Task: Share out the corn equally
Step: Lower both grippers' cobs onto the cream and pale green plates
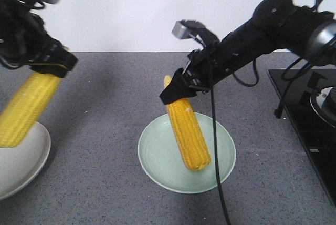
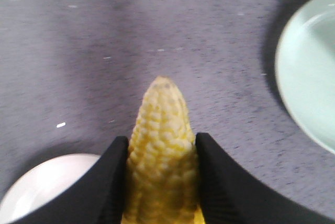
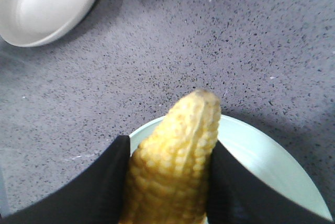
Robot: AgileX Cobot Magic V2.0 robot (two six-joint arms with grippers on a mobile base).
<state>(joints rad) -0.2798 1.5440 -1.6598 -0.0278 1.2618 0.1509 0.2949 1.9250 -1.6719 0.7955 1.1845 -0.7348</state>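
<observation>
Two yellow corn cobs show. My left gripper [image 1: 52, 67] is shut on one corn cob [image 1: 26, 110], which hangs tilted over the white bowl [image 1: 32, 162] at the far left. In the left wrist view that cob [image 2: 161, 150] sits between black fingers [image 2: 112, 182], tip forward. My right gripper [image 1: 181, 88] is shut on a second corn cob [image 1: 189, 133], held steeply over the pale green plate [image 1: 157, 162], its lower end near or on the plate. The right wrist view has this cob [image 3: 175, 161] between the fingers [image 3: 107, 182], above the plate [image 3: 272, 166].
A grey speckled counter [image 1: 105, 99] carries both dishes. A black cooktop [image 1: 310, 125] lies at the right edge. A black cable [image 1: 216, 156] dangles from the right arm across the plate. A white wall stands behind. The white bowl [image 3: 47, 4] appears at top left in the right wrist view.
</observation>
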